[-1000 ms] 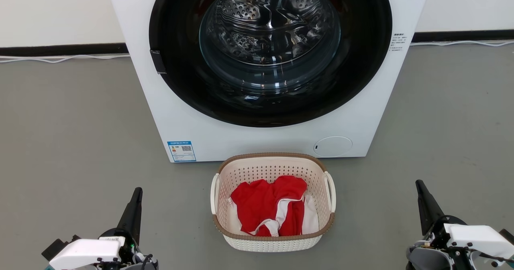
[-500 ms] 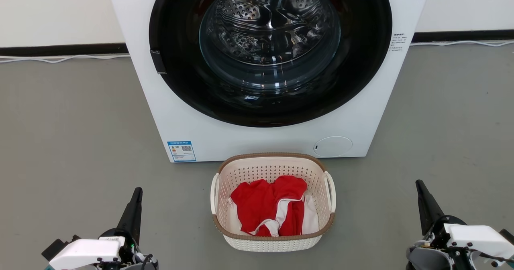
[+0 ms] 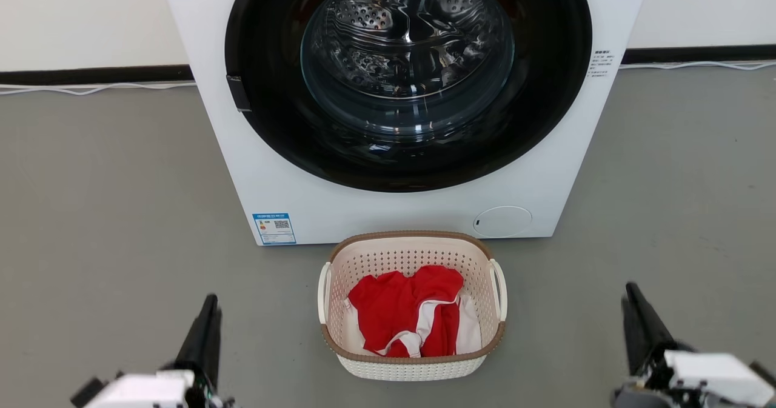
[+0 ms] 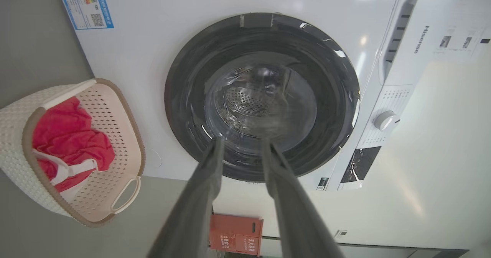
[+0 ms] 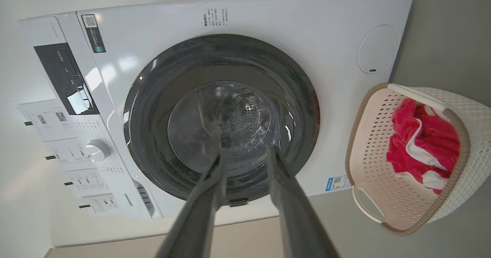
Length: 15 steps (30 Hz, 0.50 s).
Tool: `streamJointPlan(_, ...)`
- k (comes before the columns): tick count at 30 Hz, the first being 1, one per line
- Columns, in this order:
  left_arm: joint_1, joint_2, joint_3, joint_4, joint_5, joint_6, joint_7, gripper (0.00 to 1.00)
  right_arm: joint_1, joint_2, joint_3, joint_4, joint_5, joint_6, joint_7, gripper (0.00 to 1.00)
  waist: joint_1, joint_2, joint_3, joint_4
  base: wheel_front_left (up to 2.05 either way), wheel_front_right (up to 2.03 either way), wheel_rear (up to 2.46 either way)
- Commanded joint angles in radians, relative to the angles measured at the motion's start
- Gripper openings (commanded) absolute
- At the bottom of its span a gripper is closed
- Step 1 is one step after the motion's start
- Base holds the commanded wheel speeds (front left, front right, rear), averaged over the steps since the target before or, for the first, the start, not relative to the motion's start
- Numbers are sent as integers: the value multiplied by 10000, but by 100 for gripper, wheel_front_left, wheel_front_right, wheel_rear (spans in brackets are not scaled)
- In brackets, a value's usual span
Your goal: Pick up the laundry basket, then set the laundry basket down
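Note:
The laundry basket (image 3: pixel 412 368), cream-white and perforated with a brown rim and white loop handles, stands on the grey floor right before the washing machine. A red and white garment (image 3: pixel 406 311) lies inside it. My left gripper (image 3: pixel 209 311) hovers at the lower left, well clear of the basket's left handle (image 3: pixel 323 290). At the lower right my right gripper (image 3: pixel 630 296) is equally far from the right handle (image 3: pixel 500 287). Both are open and hold nothing, as the left wrist view of the left gripper (image 4: pixel 243 145) and the right wrist view of the right gripper (image 5: pixel 244 156) show. The basket (image 4: pixel 15 135) is off to the side in the left wrist view, and the basket (image 5: pixel 475 135) likewise in the right wrist view.
A white front-loading washing machine (image 3: pixel 545 183) with a dark round door (image 3: pixel 406 74) stands close behind the basket. A white cable (image 3: pixel 91 88) runs along the wall base. Grey floor spreads to both sides. A red box (image 4: pixel 236 235) shows in the left wrist view.
Both grippers have slid a little lower in the head view and look blurred. The basket and its garment have not moved.

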Motion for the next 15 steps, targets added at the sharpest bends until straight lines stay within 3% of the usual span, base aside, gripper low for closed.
streamJointPlan(1, 134, -34, -8, 143, -2, 0, -1, 100, 123, 31, 10, 154, 0, 0, 0, 100, 0, 0, 1, 0, 0, 0, 0)
streamJointPlan(8, 126, -31, -127, 68, 73, -4, -192, 100, 124, 35, 143, 7, -25, 4, -148, 100, 23, 0, -11, -4, 0, 0, 0)
streamJointPlan(15, 82, -20, -201, -104, 376, -8, -399, 100, 91, -10, 322, -197, -139, 8, -350, 100, 1, 0, 26, -7, 0, 0, 0)
